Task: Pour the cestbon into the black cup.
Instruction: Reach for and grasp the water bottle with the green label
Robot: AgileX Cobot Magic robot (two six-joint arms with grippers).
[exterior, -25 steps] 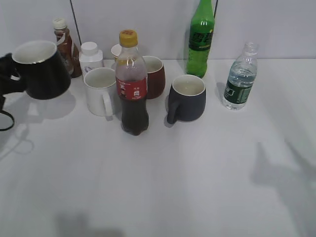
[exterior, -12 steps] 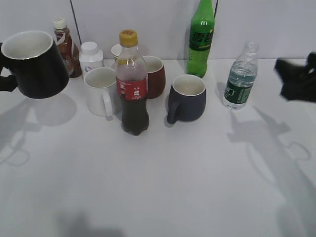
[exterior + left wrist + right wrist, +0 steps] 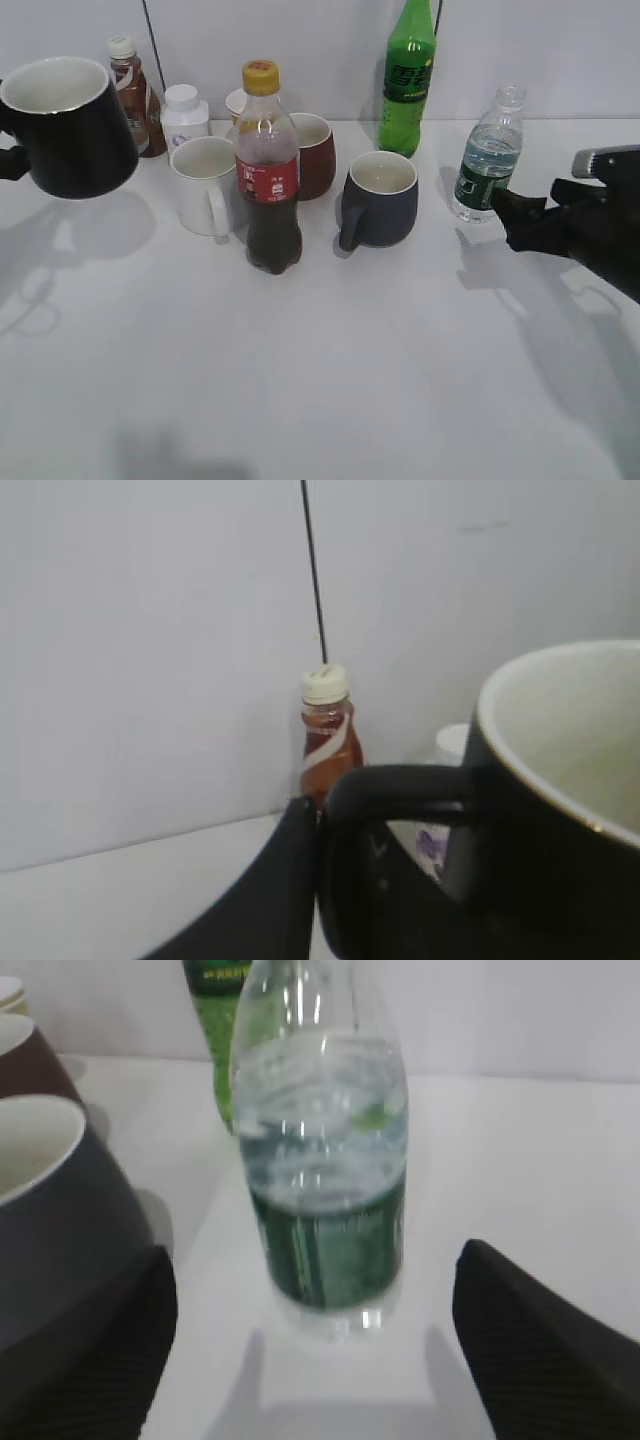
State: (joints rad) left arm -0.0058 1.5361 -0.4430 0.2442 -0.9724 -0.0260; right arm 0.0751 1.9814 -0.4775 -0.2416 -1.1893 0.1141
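Note:
The cestbon [image 3: 487, 157], a small clear bottle with a dark green label band, stands upright at the back right of the table; it also shows in the right wrist view [image 3: 325, 1150]. My right gripper [image 3: 512, 218] is open, just right of and in front of the cestbon, its fingers [image 3: 315, 1360] spread wide on either side, not touching it. The black cup [image 3: 68, 127] is held in the air at the far left, upright. My left gripper [image 3: 320, 870] is shut on the cup's handle [image 3: 400, 785]; the cup's white inside faces up.
A red-labelled cola bottle [image 3: 268, 170], white mug [image 3: 205, 183], dark red mug [image 3: 313, 152] and dark grey-blue mug [image 3: 379, 198] stand mid-table. A tall green soda bottle [image 3: 406, 78], a white jar [image 3: 184, 112] and a brown sauce bottle [image 3: 131, 90] stand along the back wall.
My right arm has come in from the right edge and moved left and down toward the cestbon. The black cup has risen slightly at the left.

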